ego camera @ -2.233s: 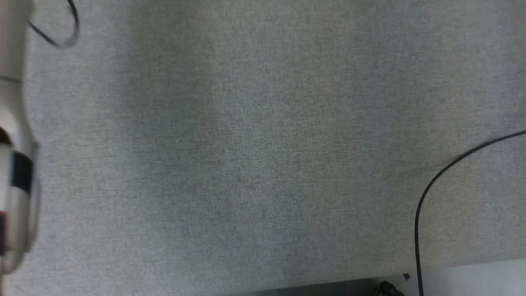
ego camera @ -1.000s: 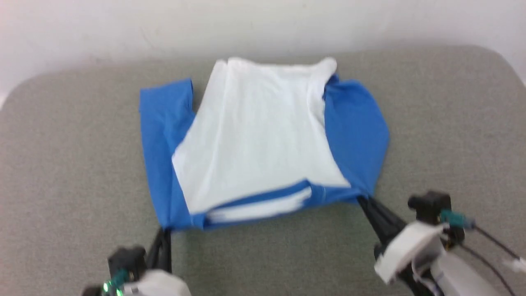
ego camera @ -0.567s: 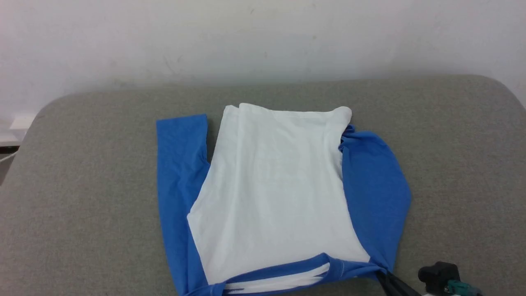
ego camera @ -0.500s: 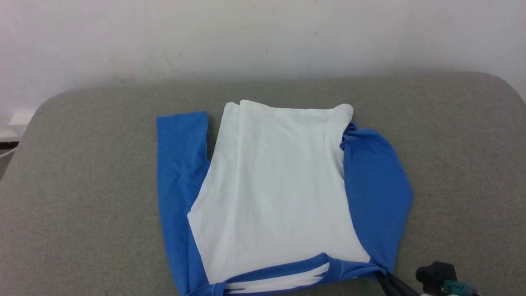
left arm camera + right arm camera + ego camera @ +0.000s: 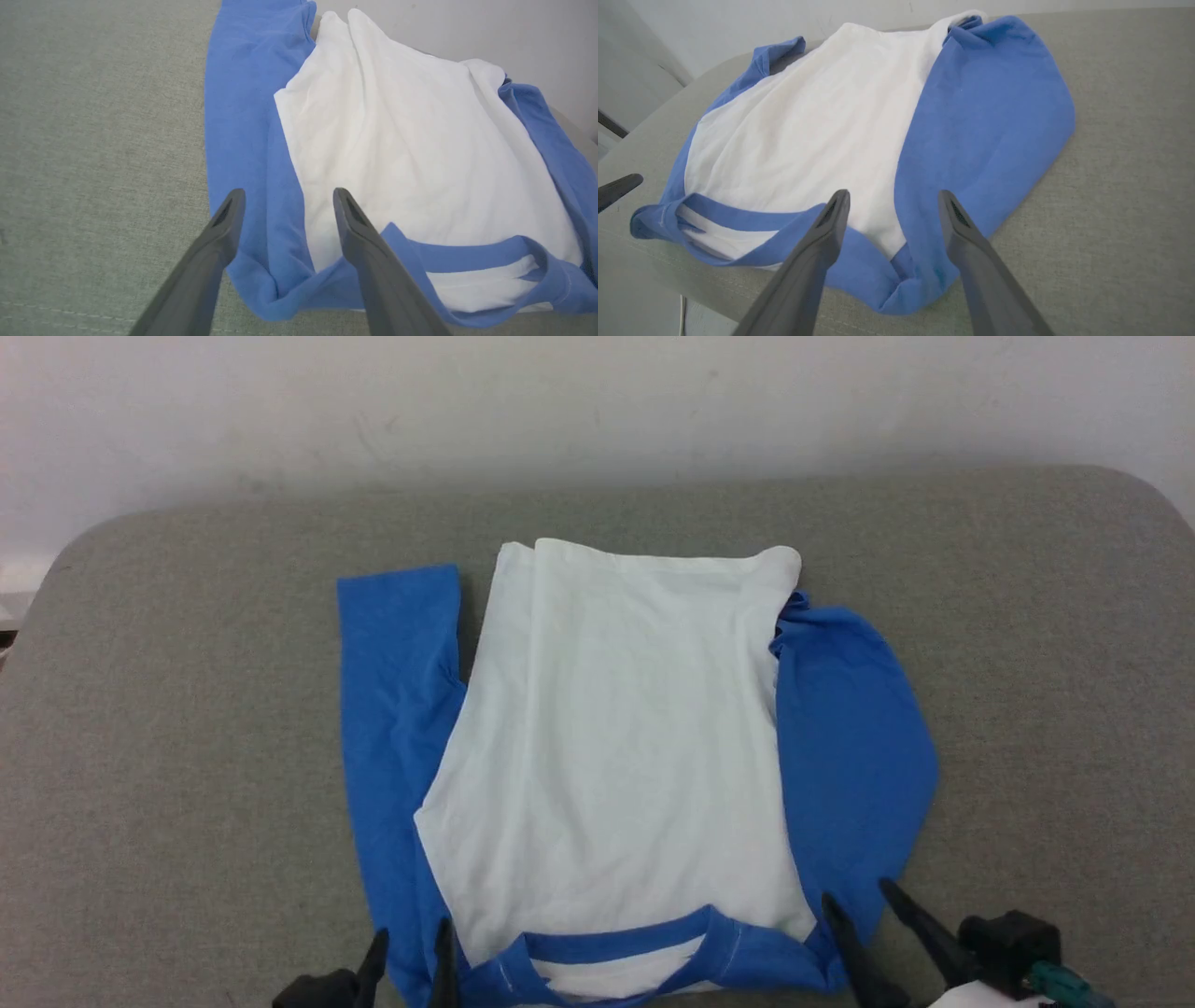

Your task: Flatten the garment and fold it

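Centrally on a grey cloth-covered bench (image 5: 140,709) lies the garment (image 5: 616,747), a white shirt with blue sleeves. Its blue neckband (image 5: 616,947) sits at the bench's near edge and its hem points toward the far edge, below a pale wall (image 5: 597,401). The left gripper (image 5: 411,933) and right gripper (image 5: 856,891) are poised at the two near shoulder corners, each with fingers spread wide and holding nothing.

Likely trouble: the right-hand sleeve (image 5: 854,747) is doubled into a broad rounded bulge, so folding over it would probably trap a lump. The neckband lies so close to the near edge that a tug toward the robot could drag the cloth off the bench. Closing the fingers might also catch one layer only.

From the head view the white body looks nearly smooth. The left wrist view reveals long ridges running through it. The right wrist view shows the bench's near edge dropping away just beneath the neckband, with one dark fingertip of the left gripper at that view's left margin.
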Tool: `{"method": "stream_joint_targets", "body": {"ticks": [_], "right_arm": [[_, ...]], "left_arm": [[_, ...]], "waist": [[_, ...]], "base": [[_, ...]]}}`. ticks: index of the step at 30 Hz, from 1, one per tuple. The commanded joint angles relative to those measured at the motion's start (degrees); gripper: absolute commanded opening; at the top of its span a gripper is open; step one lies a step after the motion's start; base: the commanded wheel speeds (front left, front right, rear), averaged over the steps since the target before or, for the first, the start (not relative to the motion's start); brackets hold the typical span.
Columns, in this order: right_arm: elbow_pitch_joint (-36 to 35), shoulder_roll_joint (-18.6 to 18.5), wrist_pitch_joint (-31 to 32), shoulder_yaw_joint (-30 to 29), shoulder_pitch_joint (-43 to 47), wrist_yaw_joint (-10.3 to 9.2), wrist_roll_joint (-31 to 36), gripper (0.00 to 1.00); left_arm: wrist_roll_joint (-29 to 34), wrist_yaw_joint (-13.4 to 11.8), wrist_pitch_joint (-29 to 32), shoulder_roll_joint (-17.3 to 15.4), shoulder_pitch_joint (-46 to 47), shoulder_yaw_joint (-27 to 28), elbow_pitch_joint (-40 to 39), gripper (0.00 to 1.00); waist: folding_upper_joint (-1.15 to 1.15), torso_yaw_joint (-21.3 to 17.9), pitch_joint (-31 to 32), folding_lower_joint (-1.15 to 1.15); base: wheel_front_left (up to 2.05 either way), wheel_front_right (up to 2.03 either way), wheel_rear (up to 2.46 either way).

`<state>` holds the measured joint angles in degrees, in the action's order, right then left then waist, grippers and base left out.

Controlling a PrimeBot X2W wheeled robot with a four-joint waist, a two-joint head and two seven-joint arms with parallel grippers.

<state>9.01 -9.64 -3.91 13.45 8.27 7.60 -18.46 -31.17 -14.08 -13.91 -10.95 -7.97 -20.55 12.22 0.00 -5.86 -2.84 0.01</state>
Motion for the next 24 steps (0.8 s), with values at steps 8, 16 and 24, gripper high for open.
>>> {"method": "stream_joint_targets", "body": {"ticks": [8,16,24], "right_arm": [[-10.3,4.0,-5.4,-9.0,-1.6,-0.11,2.1,1.0],[-17.2,5.4,-4.3,-12.5,-6.6,-0.11,4.1,1.0],[-19.4,5.7,-4.6,-12.7,-11.2,-0.11,4.0,1.0]], "left_arm": [[3.0,1.4,-1.0,-1.2,7.2,6.0,-6.4,1.0],[3.7,3.6,0.0,-5.6,24.8,10.5,-1.9,1.0],[3.8,8.2,12.7,-12.5,47.4,9.9,8.6,1.0]], "waist": [[0.0,-0.9,-2.9,-0.01],[0.0,-3.2,-11.5,-0.01],[0.0,-6.5,-20.0,-0.01]], "base": [[0.0,0.0,0.0],[0.0,0.0,0.0],[0.0,0.0,0.0]]}}
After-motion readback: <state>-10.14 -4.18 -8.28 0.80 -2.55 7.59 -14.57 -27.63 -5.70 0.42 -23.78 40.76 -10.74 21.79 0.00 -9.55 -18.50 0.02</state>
